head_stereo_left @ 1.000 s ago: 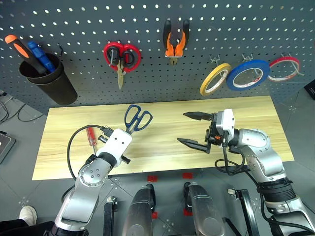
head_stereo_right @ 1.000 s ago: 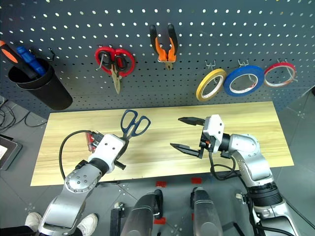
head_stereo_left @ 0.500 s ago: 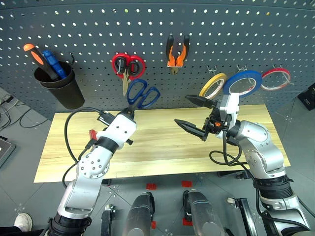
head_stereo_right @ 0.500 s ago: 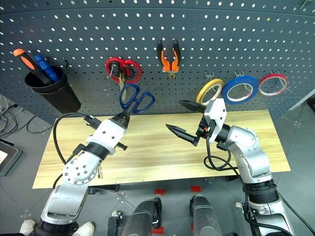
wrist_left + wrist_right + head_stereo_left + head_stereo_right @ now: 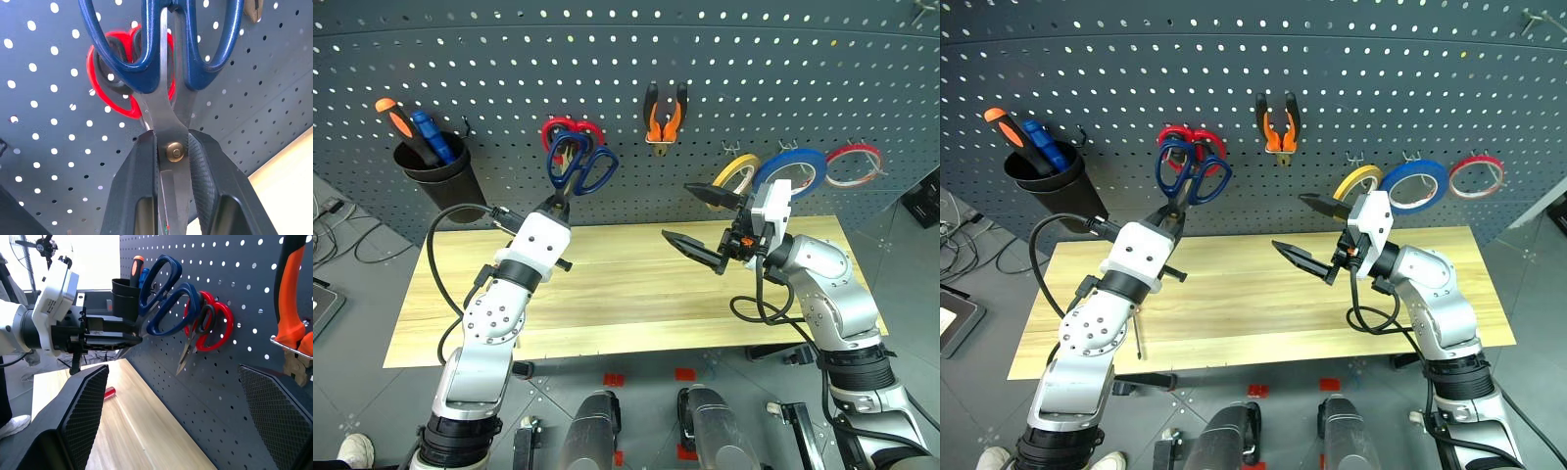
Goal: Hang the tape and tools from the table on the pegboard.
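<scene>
Left wrist view shows the left gripper [image 5: 171,152] pinching the steel blades of the dark blue-looped scissors [image 5: 164,54], long axis upright, loops topmost just before the red-looped scissors [image 5: 105,85] on the grey perforated pegboard [image 5: 44,122], while the right gripper [image 5: 705,220] hangs spread and empty.

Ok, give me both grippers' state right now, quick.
Left gripper: shut on the blue-handled scissors, gripped at the pivot, loops up by the pegboard.
Right gripper: open, holding nothing.
</scene>
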`<act>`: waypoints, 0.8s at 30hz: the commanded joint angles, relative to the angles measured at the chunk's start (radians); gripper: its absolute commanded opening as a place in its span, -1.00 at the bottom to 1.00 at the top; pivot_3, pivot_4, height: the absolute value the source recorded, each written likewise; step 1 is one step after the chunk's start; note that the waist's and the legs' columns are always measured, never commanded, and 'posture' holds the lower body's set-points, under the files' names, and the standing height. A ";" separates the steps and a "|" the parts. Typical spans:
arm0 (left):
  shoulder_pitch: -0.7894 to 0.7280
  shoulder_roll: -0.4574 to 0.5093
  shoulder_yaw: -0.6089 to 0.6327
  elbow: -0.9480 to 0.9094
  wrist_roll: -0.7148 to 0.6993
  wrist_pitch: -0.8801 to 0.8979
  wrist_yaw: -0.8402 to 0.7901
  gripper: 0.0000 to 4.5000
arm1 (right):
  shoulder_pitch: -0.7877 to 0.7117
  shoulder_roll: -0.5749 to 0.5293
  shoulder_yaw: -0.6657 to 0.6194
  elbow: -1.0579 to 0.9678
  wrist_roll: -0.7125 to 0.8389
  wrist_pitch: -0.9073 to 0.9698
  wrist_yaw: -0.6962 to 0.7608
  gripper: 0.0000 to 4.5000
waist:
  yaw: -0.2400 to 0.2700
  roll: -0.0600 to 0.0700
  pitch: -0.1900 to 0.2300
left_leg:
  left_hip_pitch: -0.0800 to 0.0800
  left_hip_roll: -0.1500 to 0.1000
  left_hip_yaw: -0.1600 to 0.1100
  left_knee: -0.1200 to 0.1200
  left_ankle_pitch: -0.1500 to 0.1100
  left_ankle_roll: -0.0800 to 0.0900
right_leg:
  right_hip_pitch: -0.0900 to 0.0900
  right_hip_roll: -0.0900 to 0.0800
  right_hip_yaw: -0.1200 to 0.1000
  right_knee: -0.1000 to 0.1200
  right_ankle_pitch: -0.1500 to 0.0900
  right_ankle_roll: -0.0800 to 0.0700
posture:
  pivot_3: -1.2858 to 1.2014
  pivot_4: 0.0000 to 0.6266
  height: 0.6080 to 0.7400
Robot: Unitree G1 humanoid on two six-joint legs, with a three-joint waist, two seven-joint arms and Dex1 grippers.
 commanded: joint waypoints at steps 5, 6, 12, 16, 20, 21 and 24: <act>-0.041 -0.028 0.042 0.020 -0.028 -0.021 0.013 -0.73 | -0.006 -0.014 -0.019 -0.008 -0.012 -0.027 0.002 1.00 | 0.000 0.000 -0.004 | 0.000 0.000 0.001 0.000 0.000 0.000 | 0.000 0.000 0.000 0.000 0.000 0.000 | -0.10 -0.42 1.00; -0.045 -0.031 0.044 0.022 -0.030 -0.018 0.012 -0.73 | -0.006 -0.014 -0.019 -0.006 -0.013 -0.028 0.002 1.00 | 0.000 0.000 -0.004 | 0.000 0.000 0.001 0.000 0.000 0.000 | 0.000 0.000 0.000 0.000 0.000 0.000 | -0.10 -0.42 1.00; -0.078 -0.027 0.042 0.061 -0.029 -0.031 -0.001 -0.73 | 0.000 -0.020 -0.018 0.012 -0.022 -0.041 0.006 1.00 | 0.000 0.000 -0.008 | 0.000 0.000 0.001 0.001 0.000 0.000 | 0.000 0.000 0.000 0.000 0.000 0.000 | -0.10 -0.43 1.00; -0.091 -0.040 0.050 0.090 -0.050 -0.002 -0.007 -0.73 | 0.000 -0.022 -0.018 0.017 -0.028 -0.048 0.005 1.00 | -0.001 0.000 -0.017 | 0.000 0.000 0.001 0.001 0.000 0.000 | 0.000 0.001 0.000 0.000 0.000 0.000 | -0.10 -0.43 1.00; -0.111 -0.067 0.059 0.118 -0.093 0.057 -0.012 -0.73 | 0.003 -0.023 -0.018 0.013 -0.029 -0.048 0.004 1.00 | -0.001 0.000 -0.023 | 0.000 0.000 0.002 0.001 0.000 0.000 | 0.000 0.001 0.001 0.001 0.000 0.000 | -0.10 -0.43 1.00; -0.114 -0.068 0.058 0.120 -0.097 0.065 -0.015 -0.73 | 0.005 -0.024 -0.018 0.010 -0.029 -0.048 0.004 1.00 | -0.001 0.000 -0.024 | 0.000 0.000 0.002 0.001 0.000 0.000 | 0.000 0.001 0.001 0.001 0.000 0.000 | -0.10 -0.43 1.00; -0.122 -0.074 0.053 0.125 -0.108 0.093 -0.019 -0.73 | 0.010 -0.028 -0.019 0.005 -0.029 -0.046 0.006 1.00 | -0.001 0.000 -0.025 | 0.000 0.000 0.002 0.001 0.000 0.000 | 0.000 0.001 0.001 0.001 0.000 0.000 | -0.10 -0.43 1.00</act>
